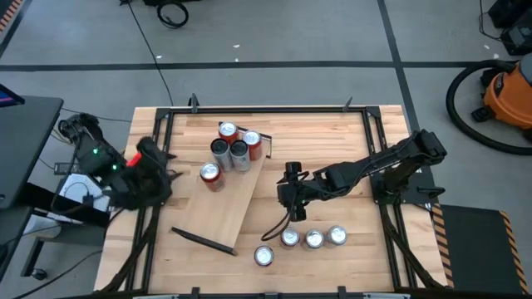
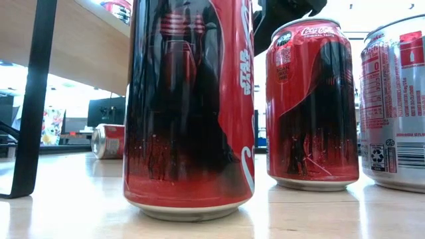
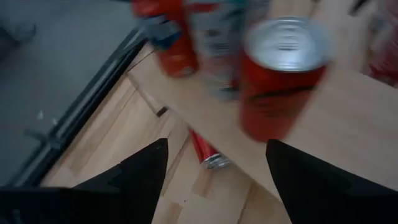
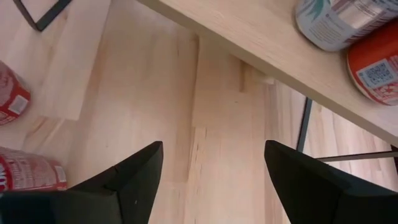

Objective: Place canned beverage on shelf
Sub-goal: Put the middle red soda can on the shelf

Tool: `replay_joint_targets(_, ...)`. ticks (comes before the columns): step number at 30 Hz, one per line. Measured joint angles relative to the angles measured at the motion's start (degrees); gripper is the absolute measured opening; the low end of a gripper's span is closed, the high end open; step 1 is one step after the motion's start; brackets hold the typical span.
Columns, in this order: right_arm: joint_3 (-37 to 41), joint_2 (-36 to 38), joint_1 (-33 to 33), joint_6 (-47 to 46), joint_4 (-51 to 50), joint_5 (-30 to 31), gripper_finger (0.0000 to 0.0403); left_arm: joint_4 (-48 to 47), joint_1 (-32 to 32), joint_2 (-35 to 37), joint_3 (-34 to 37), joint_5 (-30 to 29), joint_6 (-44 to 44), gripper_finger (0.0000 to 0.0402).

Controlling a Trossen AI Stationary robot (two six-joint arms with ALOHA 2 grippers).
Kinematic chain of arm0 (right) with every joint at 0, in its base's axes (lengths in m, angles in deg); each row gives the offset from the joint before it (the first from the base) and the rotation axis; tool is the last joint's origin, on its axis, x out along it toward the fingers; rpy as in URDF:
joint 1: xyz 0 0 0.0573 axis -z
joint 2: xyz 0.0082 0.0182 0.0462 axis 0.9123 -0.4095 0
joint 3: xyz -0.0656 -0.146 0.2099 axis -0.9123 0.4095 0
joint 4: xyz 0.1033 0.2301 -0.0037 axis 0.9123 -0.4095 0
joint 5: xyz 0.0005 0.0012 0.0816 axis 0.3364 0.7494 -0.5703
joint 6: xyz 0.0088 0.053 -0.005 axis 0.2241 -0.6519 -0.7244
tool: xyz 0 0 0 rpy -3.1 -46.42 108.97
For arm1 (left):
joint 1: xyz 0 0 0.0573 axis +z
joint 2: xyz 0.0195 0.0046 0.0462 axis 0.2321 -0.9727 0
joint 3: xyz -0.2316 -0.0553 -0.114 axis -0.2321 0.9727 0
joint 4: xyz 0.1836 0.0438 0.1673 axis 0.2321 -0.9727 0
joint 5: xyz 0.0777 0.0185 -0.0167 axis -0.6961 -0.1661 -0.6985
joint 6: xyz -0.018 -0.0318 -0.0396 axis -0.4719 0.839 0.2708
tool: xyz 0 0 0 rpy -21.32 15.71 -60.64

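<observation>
The shelf (image 1: 223, 199), a pale wood plank, lies slantwise across the table's middle and stands on a dark end bar (image 2: 32, 99). Several cans stand upright on its far half (image 1: 233, 149), the nearest of them red (image 3: 283, 68). Several more cans (image 1: 313, 239) stand upright on the tabletop near the front edge. One can (image 2: 109, 141) lies on its side on the table under the shelf. My left gripper (image 1: 170, 176) (image 3: 216, 144) is open beside the shelf's left edge, holding nothing. My right gripper (image 1: 283, 198) (image 4: 212, 144) is open above bare table, right of the shelf.
The black-framed tabletop (image 1: 349, 141) has bare wood at the far right. A thin dark bar (image 1: 204, 242) marks the shelf's near end. A cable loops from my right arm near the front cans (image 1: 274, 226). An orange vacuum (image 1: 507, 91) stands on the floor at the far right.
</observation>
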Motion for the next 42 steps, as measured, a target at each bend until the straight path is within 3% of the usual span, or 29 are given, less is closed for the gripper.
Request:
replay_joint_targets(5, 0.00, 0.00, -0.04, 0.26, 0.88, -0.42, 0.0291, -0.29, 6.86, 7.35, 6.66, -0.29, 2.88, 0.0245)
replay_joint_targets(11, 0.00, 0.00, 0.00, 2.17, 3.40, -0.51, 0.0291, -0.15, 17.21, 10.82, 10.83, -0.07, 0.30, 0.0197)
replay_joint_targets(20, 0.00, 0.00, 0.22, 4.34, 6.27, -0.62, 0.0291, 0.75, 33.22, 8.31, 10.98, 7.49, -10.42, 0.0154)
replay_joint_targets(28, 0.00, -0.02, 0.22, 5.61, 6.68, -0.64, 0.0291, 12.79, 48.12, 7.17, 10.98, 18.70, -28.93, 0.0102)
replay_joint_targets(35, -0.02, -0.02, -0.30, 5.60, 6.43, -0.64, 0.0291, 15.32, 59.78, 5.65, 10.98, 19.95, -37.21, 0.0057)
replay_joint_targets(42, -0.02, -0.02, -0.41, 5.05, 6.43, -0.62, 0.0291, 17.44, 70.21, 0.54, 10.96, 26.01, -45.18, 0.0006)
